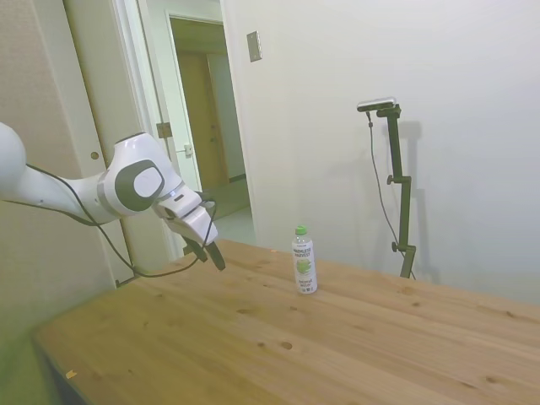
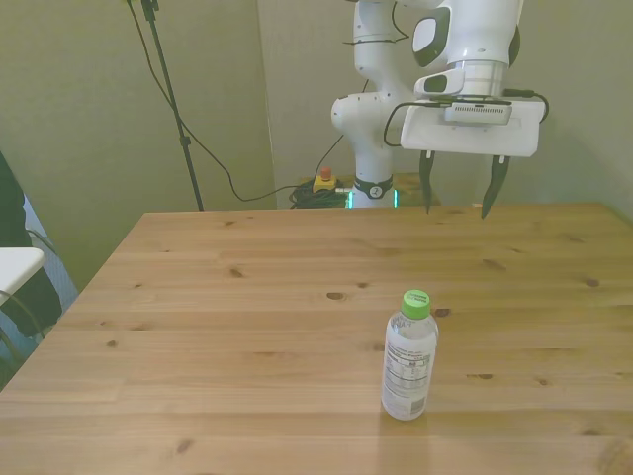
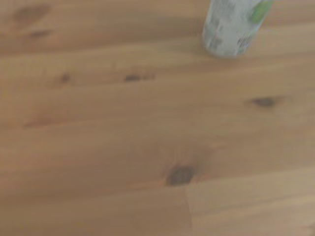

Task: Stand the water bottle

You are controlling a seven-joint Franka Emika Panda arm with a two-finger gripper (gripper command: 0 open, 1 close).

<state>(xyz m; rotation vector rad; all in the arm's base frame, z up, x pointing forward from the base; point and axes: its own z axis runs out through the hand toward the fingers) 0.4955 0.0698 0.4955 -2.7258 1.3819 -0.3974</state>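
The water bottle (image 1: 304,261) stands upright on the wooden table (image 1: 253,346), green cap up, white label facing the cameras. The front view has the water bottle (image 2: 409,356) toward its right, near the table's (image 2: 237,336) front edge. My gripper (image 2: 461,194) hangs open above the table's far side, well apart from the bottle, with nothing between its fingers. From the side, the gripper (image 1: 208,251) is left of the bottle, raised off the wood. The wrist view catches only the bottle's lower part (image 3: 231,25), blurred.
A door and doorway stand behind the arm in the side view. Cables and a red button (image 2: 323,180) lie near the robot's base. Something white (image 2: 15,265) sits past the table at the front view's left.
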